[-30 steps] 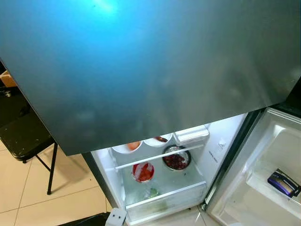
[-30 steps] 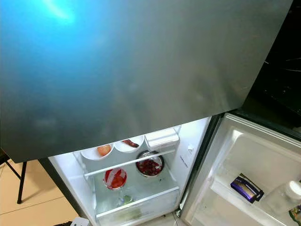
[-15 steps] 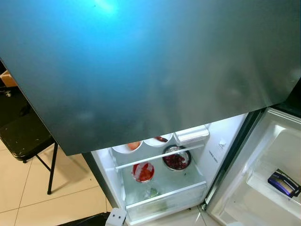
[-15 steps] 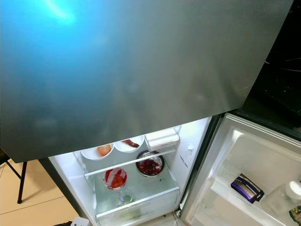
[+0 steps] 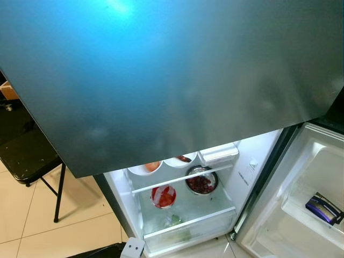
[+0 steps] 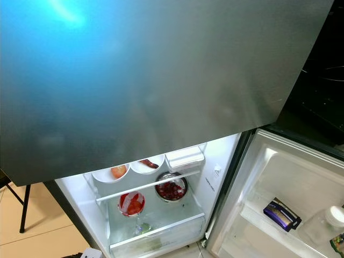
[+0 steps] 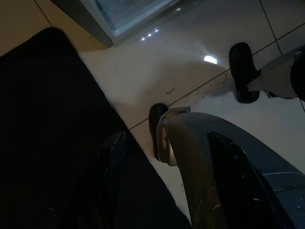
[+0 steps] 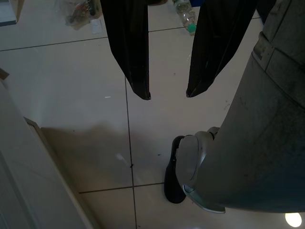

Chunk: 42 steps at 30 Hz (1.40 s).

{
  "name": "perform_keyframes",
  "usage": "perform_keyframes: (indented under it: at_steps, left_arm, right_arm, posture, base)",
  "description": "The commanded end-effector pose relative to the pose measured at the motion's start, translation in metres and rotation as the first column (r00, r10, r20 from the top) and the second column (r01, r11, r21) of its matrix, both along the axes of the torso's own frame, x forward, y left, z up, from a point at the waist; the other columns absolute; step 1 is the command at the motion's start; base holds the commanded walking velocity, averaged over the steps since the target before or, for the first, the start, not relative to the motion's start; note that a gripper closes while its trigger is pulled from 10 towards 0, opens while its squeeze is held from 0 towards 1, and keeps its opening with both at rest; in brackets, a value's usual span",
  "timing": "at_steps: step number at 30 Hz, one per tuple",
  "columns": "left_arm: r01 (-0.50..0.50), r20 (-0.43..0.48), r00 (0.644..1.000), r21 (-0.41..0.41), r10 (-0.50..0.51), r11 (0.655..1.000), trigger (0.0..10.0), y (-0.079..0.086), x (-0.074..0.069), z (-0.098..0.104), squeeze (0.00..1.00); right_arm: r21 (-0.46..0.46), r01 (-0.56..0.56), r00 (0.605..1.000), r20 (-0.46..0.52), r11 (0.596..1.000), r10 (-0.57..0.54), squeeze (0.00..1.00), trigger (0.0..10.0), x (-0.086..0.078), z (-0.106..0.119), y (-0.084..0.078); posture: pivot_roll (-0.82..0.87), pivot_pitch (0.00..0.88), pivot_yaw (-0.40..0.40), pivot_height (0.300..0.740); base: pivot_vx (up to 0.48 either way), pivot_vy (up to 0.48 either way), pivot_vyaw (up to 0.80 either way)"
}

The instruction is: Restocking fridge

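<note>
The closed grey upper fridge door (image 5: 172,75) is seen from close up. Below it, the lit lower compartment (image 5: 183,204) stands open, with bowls (image 5: 201,183) held on its shelf. The right end effector (image 8: 167,93) is hung spread over floor tiles (image 8: 71,95); the left end effector (image 7: 162,181) is too dark to judge.

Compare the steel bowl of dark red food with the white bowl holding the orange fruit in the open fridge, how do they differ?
The round steel bowl of dark red food is shiny metal; the round white bowl holding the orange fruit is plain white. The steel bowl holds many small dark red pieces, the white bowl one orange-pink fruit. The steel bowl sits toward the open door side, the white bowl farther left and deeper in. Both are uncovered and sit in the lit lower fridge compartment.
</note>
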<state>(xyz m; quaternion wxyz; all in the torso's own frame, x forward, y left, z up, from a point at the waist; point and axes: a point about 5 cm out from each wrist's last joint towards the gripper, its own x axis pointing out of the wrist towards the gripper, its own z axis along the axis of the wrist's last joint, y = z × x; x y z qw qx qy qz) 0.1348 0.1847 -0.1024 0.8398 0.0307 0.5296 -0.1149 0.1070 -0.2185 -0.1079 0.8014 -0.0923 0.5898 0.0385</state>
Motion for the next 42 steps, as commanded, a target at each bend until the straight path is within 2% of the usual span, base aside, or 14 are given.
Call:
perform_keyframes:
  at_steps: [1,42]
  left_arm:
    - [0.003,-0.016,1.000,-0.013,-0.004,1.000,10.0,-0.0050,-0.0038,-0.0019,0.00]
    - [0.001,-0.020,1.000,-0.014,-0.001,1.000,10.0,-0.0049,-0.0049,-0.0022,0.00]
  right_arm:
    - [0.012,0.005,1.000,-0.012,1.000,-0.005,0.00,10.0,-0.0022,-0.0011,0.0025]
    - [0.019,0.012,1.000,-0.018,1.000,-0.011,0.00,10.0,-0.0048,-0.0022,0.0051]
  posture:
    - [0.01,0.000,-0.019,0.740]
    - [0.01,0.000,-0.014,0.740]
  base:
    - [0.000,0.000,0.00]
    - [0.000,0.000,0.00]
